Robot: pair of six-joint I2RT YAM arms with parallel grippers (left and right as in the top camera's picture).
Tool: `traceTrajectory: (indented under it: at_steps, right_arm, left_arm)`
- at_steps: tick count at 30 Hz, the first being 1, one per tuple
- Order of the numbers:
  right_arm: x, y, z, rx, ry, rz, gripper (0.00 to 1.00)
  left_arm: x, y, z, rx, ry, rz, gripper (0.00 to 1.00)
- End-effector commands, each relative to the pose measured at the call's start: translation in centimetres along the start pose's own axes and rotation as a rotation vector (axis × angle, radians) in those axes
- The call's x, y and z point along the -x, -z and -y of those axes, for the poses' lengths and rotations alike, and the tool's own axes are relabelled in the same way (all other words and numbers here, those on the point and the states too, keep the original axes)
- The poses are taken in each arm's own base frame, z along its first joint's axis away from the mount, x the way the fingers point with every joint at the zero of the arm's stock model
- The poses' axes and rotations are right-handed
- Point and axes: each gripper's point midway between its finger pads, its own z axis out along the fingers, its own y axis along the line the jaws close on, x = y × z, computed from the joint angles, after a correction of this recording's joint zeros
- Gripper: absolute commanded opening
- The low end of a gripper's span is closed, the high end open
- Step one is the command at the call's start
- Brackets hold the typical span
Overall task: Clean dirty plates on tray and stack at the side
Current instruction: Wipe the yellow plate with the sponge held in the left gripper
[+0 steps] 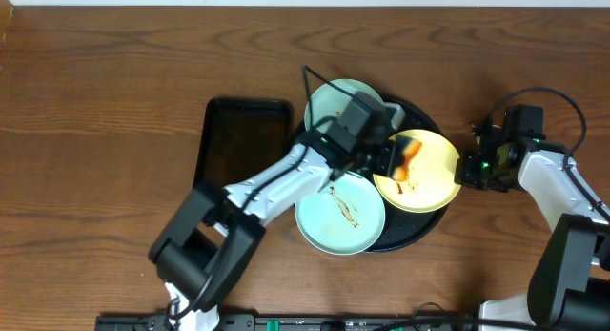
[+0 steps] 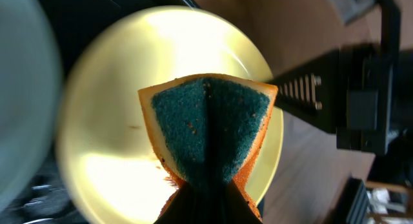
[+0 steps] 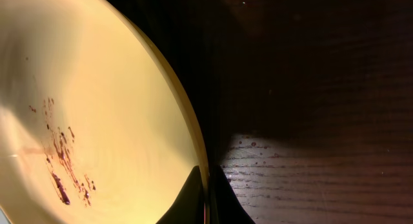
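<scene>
The pale yellow plate point(image 1: 427, 178) with brown smears lies at the right of the large round black tray point(image 1: 419, 231). My right gripper point(image 1: 464, 171) is shut on its right rim point(image 3: 193, 130); the smears show in the right wrist view. My left gripper point(image 1: 393, 157) is shut on the green-and-yellow sponge point(image 2: 210, 124) and holds it over the yellow plate point(image 2: 103, 166). A mint-blue plate point(image 1: 340, 214) with brown smears sits at the tray's front left. Another mint-blue plate point(image 1: 329, 107) sits at the tray's back, partly hidden by my left arm.
A smaller rectangular black tray point(image 1: 243, 135) lies left of the round tray. Dark wood-grain tabletop point(image 1: 105, 112) lies to the left and also to the right behind my right arm. Small brown specks dot the table by the plate's rim point(image 3: 258, 150).
</scene>
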Motion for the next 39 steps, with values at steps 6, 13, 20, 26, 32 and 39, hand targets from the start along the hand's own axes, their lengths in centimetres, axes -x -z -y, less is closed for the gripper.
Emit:
traceTrajectory:
  at_steps: [6, 13, 20, 26, 32, 39]
  right_arm:
    - [-0.6, -0.6, 0.6, -0.056, 0.006, -0.029, 0.01]
    - [-0.7, -0.6, 0.6, -0.056, 0.005, -0.032, 0.01]
    - [-0.7, -0.6, 0.6, -0.056, 0.005, -0.033, 0.01]
    - [-1.0, -0.5, 0.6, -0.056, 0.003, -0.043, 0.01]
    - [-1.2, -0.5, 0.6, -0.057, 0.001, -0.051, 0.01]
    - [-1.2, -0.5, 0.6, -0.058, 0.000, -0.052, 0.01]
  left_arm:
    - [-2.2, -3.4, 2.0, -0.075, -0.024, -0.060, 0.07]
    - [-3.4, -5.5, 1.8, -0.082, -0.041, -0.076, 0.07]
    - [-3.5, -7.1, -0.9, 0.036, -0.039, -0.043, 0.07]
    - [-1.7, -6.4, -5.4, 0.280, -0.031, 0.067, 0.07]
    - [-0.8, -5.8, -6.8, 0.353, -0.027, 0.113, 0.07]
    - [-0.2, -4.6, -7.2, 0.414, -0.022, 0.133, 0.07]
